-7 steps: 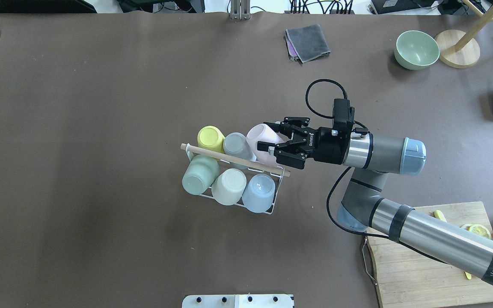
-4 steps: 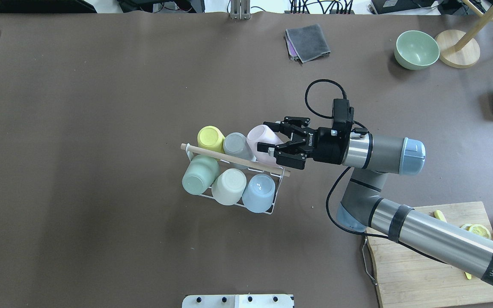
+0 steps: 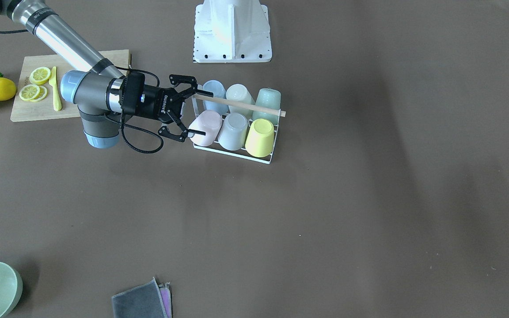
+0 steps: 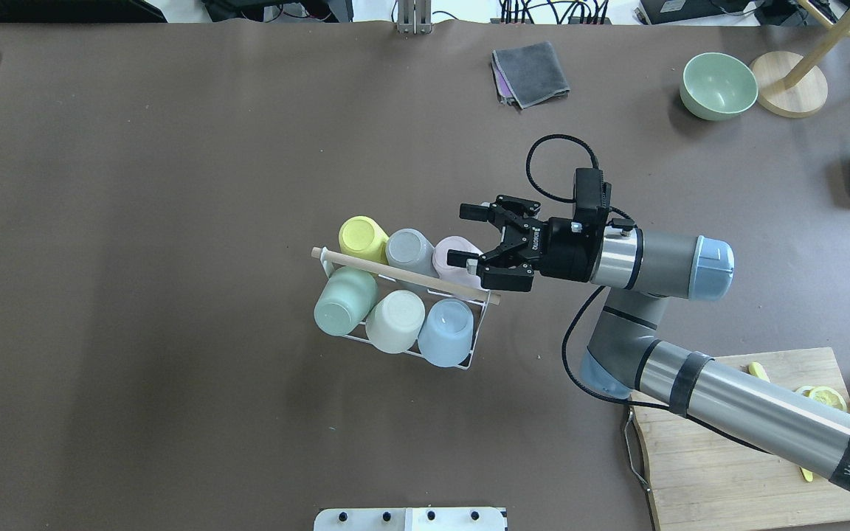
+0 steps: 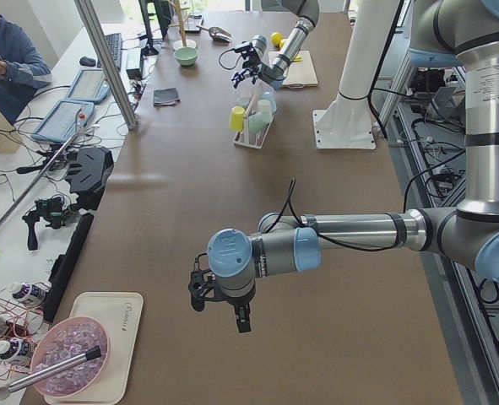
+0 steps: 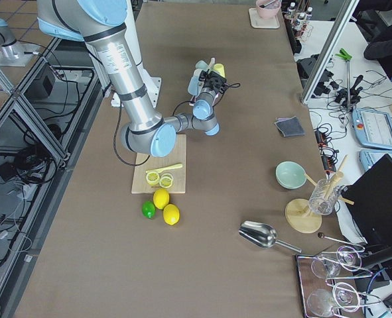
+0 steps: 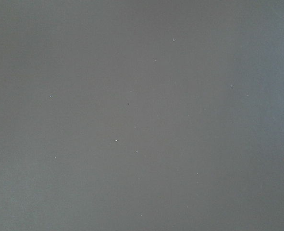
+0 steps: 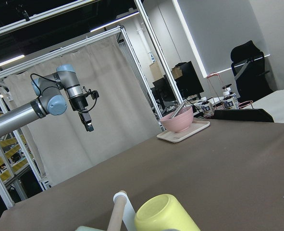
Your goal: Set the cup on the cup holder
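Table (image 4: pixel 174 184): pink cup (image 4: pixel 451 251) on cup holder (image 4: pixel 404 274), beside right end effector (image 4: pixel 468 236).

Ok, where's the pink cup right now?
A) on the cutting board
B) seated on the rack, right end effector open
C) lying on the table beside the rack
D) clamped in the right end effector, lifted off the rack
B: the pink cup sits upside down on the rack, and the right end effector has its fingers spread wide.
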Controlling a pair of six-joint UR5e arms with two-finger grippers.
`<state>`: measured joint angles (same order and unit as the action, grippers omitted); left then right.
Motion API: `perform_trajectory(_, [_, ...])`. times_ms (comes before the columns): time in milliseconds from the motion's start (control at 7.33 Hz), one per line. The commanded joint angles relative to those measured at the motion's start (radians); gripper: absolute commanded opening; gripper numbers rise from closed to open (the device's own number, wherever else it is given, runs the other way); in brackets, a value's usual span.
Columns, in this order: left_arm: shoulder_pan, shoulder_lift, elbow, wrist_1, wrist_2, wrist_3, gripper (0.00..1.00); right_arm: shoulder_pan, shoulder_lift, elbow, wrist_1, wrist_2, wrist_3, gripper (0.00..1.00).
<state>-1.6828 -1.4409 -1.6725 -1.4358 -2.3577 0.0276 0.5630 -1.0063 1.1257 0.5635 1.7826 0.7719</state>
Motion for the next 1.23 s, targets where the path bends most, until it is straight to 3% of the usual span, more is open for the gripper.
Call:
perform_trajectory(0, [0.000, 0.002, -0.003, 0.000, 0.000, 0.000, 0.98, 0.061, 0.003, -0.003, -0.005, 0.000, 0.003, 1.00])
perform_trajectory(409, [0.000, 0.002, -0.001, 0.002, -0.002, 0.000, 0.98, 0.182, 0.003, -0.006, -0.109, -0.040, 0.012, 1.00])
perform_trajectory(682, [0.000, 0.002, -0.001, 0.002, -0.002, 0.000, 0.98, 0.260, 0.008, -0.006, -0.256, -0.068, 0.114, 1.00])
perform_trajectory(1091, [0.000, 0.002, -0.001, 0.002, -0.003, 0.000, 0.98, 0.284, 0.009, -0.003, -0.517, -0.135, 0.188, 1.00])
